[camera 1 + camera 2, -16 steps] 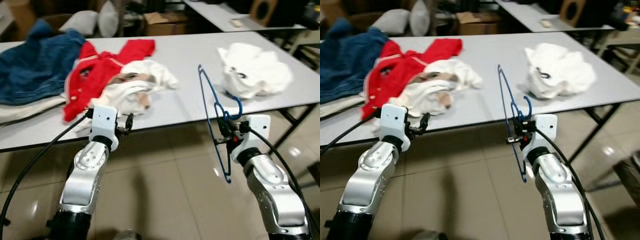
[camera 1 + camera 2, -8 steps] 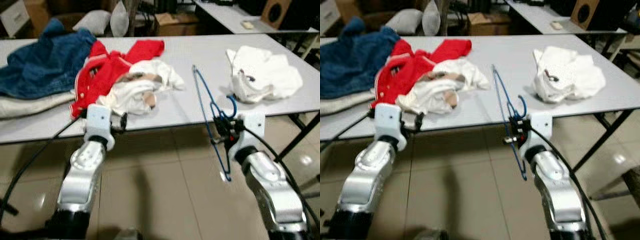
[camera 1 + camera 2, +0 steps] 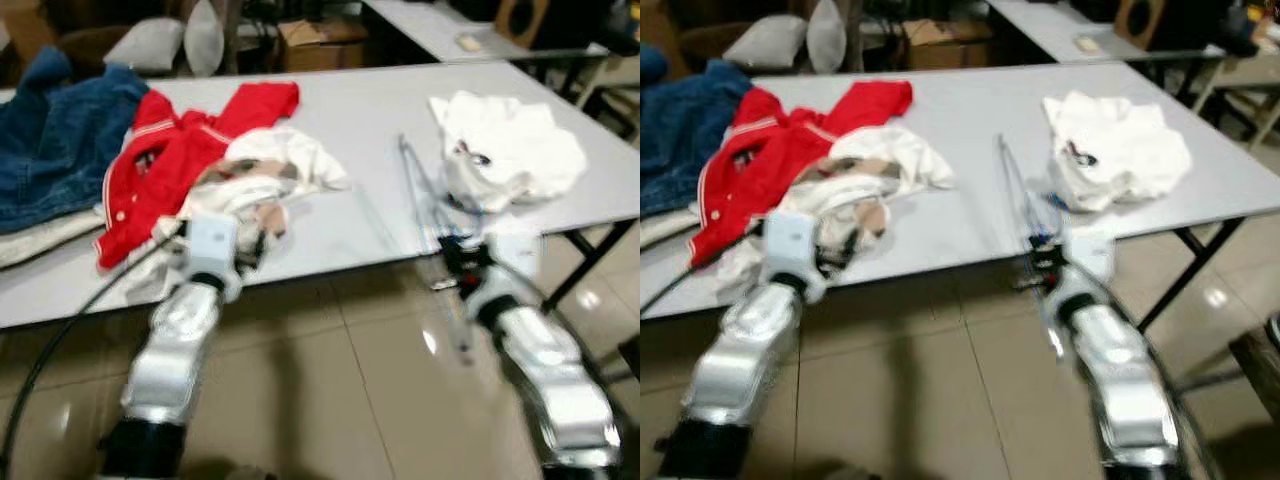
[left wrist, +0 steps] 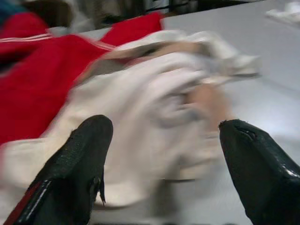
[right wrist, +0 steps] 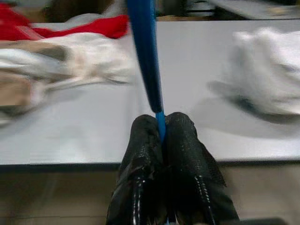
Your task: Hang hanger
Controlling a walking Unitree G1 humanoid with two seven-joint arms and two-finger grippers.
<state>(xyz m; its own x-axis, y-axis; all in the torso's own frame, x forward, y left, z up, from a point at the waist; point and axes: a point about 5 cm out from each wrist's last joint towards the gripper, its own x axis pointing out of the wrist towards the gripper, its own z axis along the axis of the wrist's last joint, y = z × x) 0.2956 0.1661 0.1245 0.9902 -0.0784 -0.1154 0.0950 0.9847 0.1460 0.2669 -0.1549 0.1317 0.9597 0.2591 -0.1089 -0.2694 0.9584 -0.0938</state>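
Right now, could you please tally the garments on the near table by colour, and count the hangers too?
Blue denim garment: 1
Red garment: 1
White garments: 2, one crumpled beside the red one, one apart on the robot's right
Blue hanger: 1, clamped in the right end effector
Total: 5 things; the pale cloth under the denim is not counted.

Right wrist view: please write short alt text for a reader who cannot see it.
The right hand pinches a blue hanger between its two black fingers, above the edge of a grey table. Blurred clothes lie on it.
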